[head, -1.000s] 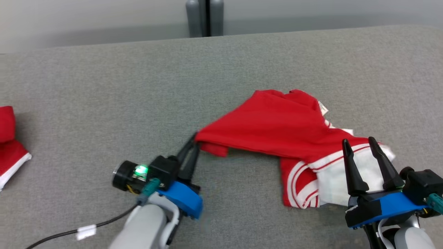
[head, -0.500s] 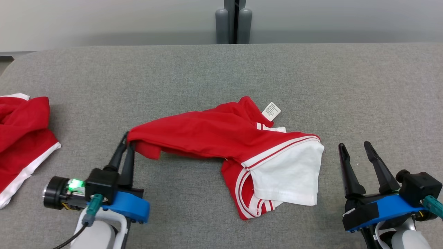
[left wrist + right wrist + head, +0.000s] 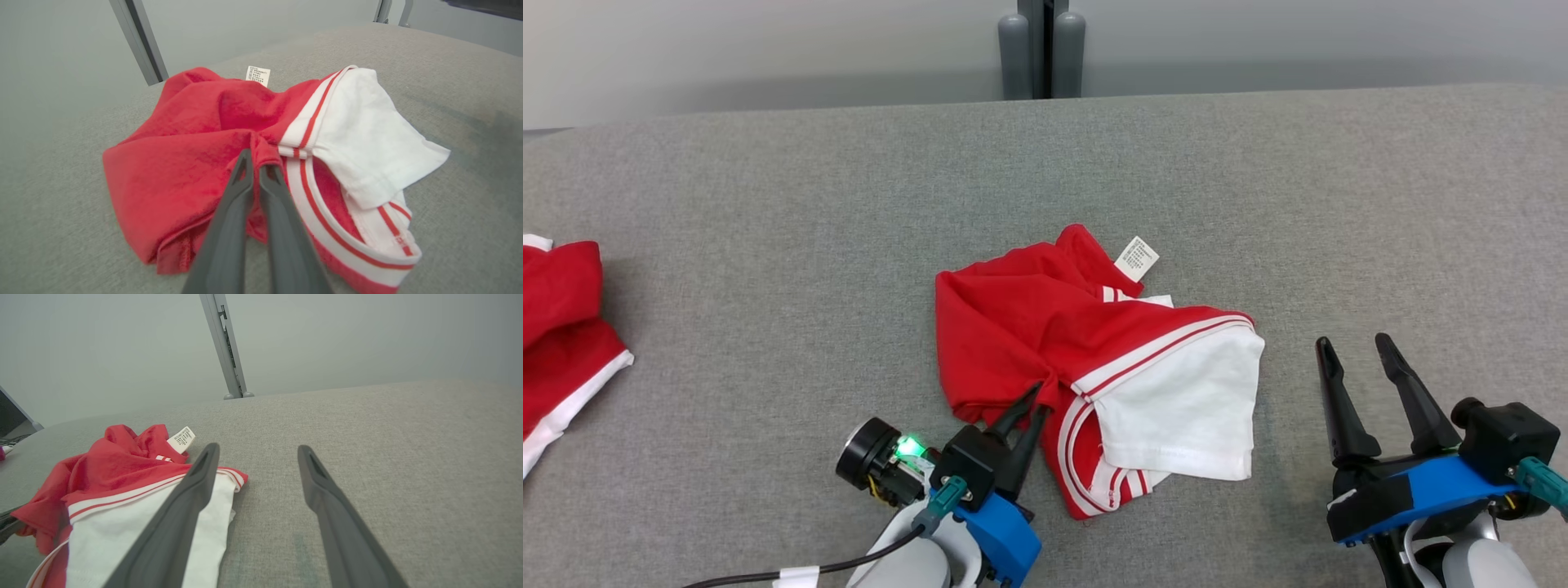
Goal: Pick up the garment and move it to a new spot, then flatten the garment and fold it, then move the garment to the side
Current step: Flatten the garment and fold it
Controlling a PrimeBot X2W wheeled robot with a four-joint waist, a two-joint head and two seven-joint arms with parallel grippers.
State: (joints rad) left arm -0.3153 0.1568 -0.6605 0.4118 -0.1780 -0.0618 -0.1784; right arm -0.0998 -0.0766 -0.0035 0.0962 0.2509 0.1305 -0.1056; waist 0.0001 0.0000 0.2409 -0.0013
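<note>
Now, far left: a second red cloth (image 3: pixel 560 327) with a white edge lies on the grey table (image 3: pixel 768 245), well apart from both pairs of fingers.
left gripper (image 3: pixel 1041 398): the fingers are pressed nearly together, pinching a bunched fold of red fabric at their tips. In the left wrist view (image 3: pixel 255 161) the cloth gathers to a peak right at the tips.
garment (image 3: pixel 1005 327): a red shirt, crumpled on the table. Its red body spreads left of and beyond the left fingertips (image 3: pixel 171 171).
striped trim (image 3: pixel 1086 457): red-and-white banding, just right of the left fingers.
white sleeve (image 3: pixel 1176 408): it lies flat between the two pairs of fingers, nearer the left pair. The head view shows bare table between it and the right pair.
care label (image 3: pixel 1136 258): it sticks out at the garment's far edge, beyond the left fingertips.
right gripper (image 3: pixel 1353 343): the fingers are spread wide with nothing held and grey table between them (image 3: pixel 257 449). The garment lies off to their left.
grey posts (image 3: pixel 1041 49): two uprights past the table's far edge.
</note>
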